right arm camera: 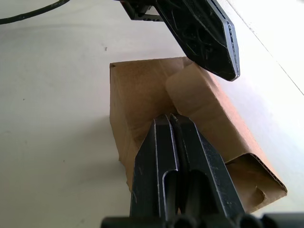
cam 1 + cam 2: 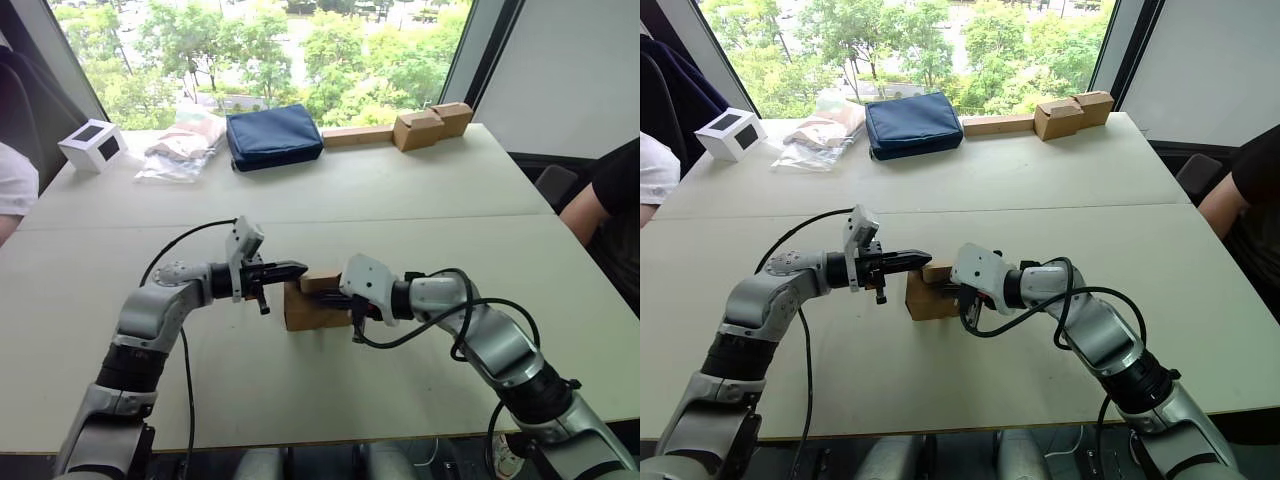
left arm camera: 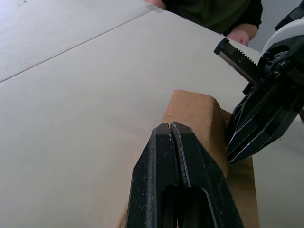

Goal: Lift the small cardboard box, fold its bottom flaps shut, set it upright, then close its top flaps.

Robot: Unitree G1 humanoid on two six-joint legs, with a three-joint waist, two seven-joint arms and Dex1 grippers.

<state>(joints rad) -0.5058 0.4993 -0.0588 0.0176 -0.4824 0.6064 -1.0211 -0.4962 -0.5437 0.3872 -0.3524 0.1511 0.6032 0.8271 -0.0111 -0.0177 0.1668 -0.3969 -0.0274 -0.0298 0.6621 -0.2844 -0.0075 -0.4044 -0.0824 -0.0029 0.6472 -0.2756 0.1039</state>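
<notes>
The small cardboard box (image 2: 305, 315) stands on the table between my two arms, plain brown, with its open end facing up. One of its top flaps (image 1: 202, 102) curls up and inward; another (image 1: 137, 90) lies nearly flat. My left gripper (image 2: 303, 267) is shut, and its tips hover just above the box's far-left top edge. My right gripper (image 1: 171, 117) is shut too, with its tips resting on the box's top where the curled flap begins. In the right wrist view, the left gripper's fingers (image 1: 202, 33) cross above the box.
Along the far edge of the table (image 2: 420, 200) lie a white cube box (image 2: 92, 145), plastic-wrapped packets (image 2: 185, 150), a navy pouch (image 2: 272, 135), a wooden strip (image 2: 355, 135) and paler tan boxes (image 2: 432, 125). A person's sleeve (image 2: 12, 185) shows at left, another person's arm (image 2: 600, 200) at right.
</notes>
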